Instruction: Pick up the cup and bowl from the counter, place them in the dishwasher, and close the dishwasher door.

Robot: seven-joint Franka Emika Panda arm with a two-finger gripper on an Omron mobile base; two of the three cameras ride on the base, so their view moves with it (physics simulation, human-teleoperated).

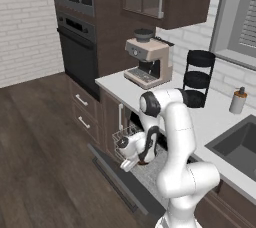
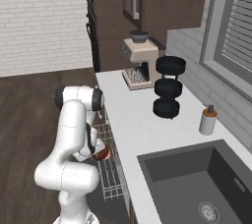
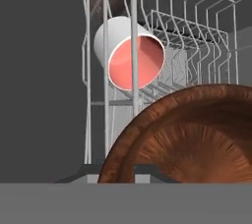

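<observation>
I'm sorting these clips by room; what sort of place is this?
A home kitchen, rendered: a coffee machine on the counter, a sink, a wall oven and an open dishwasher.

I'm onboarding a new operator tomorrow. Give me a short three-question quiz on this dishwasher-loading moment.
1. True or false: the cup lies on its side inside the dishwasher rack.
2. What is the gripper holding? A) soap dispenser B) bowl C) cup
3. Fill in: the dishwasher door is ____.

Key:
1. True; its salmon inside faces the hand camera.
2. B, the reddish-brown bowl, over the rack.
3. Open, dropped down flat.
</observation>
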